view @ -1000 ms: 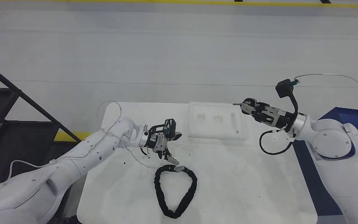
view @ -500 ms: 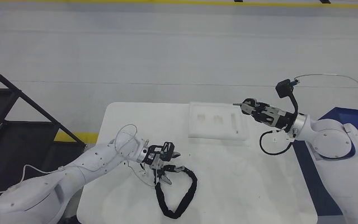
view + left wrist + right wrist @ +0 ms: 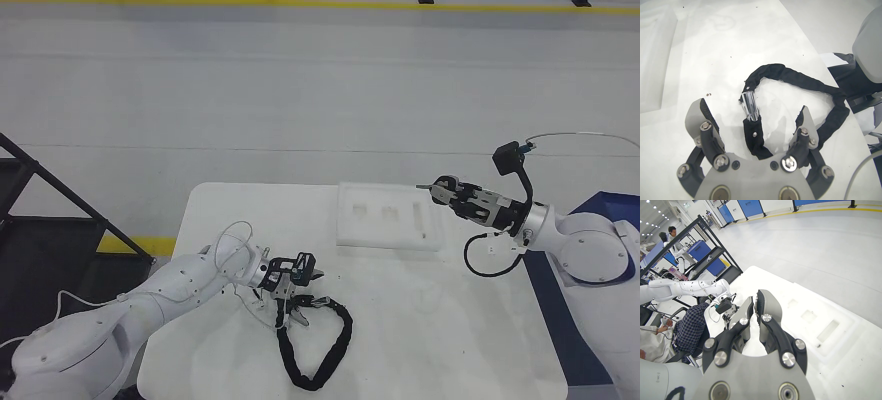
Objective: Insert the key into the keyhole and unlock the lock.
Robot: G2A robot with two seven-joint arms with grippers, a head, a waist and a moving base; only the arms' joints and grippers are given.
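lock: black fabric-sleeved chain lock (image 3: 345,335) (image 3: 810,83) flat on white tabletop (image 3: 450,330), closed loop; long axis runs approx far-to-near, toward robot-side edge.
cyl: chrome lock cylinder (image 3: 749,106) joins the 2 sleeve ends at loop's far end; its axis runs roughly along L claw's reach, crosswise to the finger line.
L claw (image 3: 753,106) (image 3: 300,308): wide open, low over tabletop, one finger each side of cyl, no contact seen.
R claw (image 3: 755,295) (image 3: 440,187): narrow, pads nearly together, held up over edge of white foam tray (image 3: 390,215), well apart from lock.
key: can't tell; anything between the R pads is too small to make out.
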